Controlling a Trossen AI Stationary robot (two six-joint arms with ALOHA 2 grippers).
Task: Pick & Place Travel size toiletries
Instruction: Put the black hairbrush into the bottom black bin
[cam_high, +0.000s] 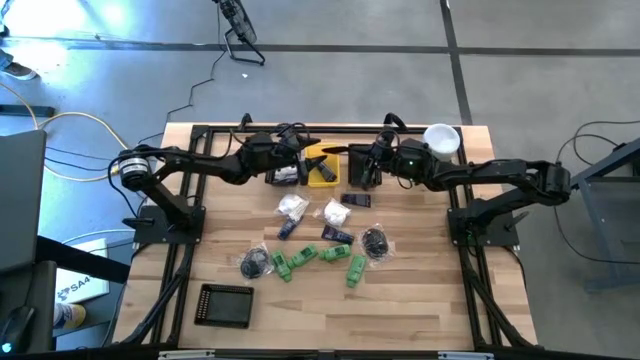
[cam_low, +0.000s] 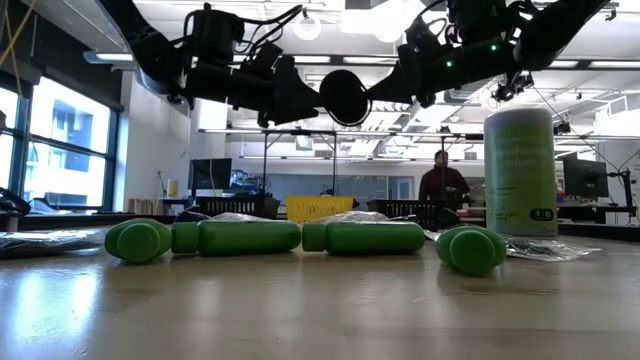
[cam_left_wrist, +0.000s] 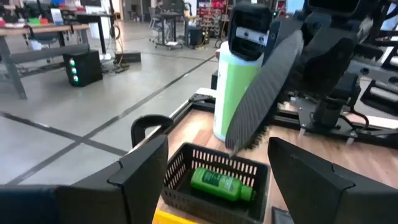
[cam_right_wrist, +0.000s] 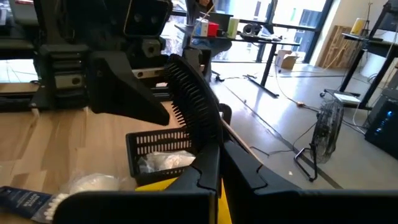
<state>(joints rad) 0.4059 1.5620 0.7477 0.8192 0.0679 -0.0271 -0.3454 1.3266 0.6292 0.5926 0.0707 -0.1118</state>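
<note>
Black comb (cam_right_wrist: 194, 106) is sitting clenched in the right gripper (cam_high: 362, 165) above the bins — left gripper (cam_high: 300, 160) is gaping empty, risking a clash.

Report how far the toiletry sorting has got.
Done: one green bottle lies in a black bin, and a white packet in a second bin. In hand: the right gripper is shut on a black comb over the bins; the left gripper is open and empty. Left: loose bottles, packets, tubes and round pieces on the table.
</note>
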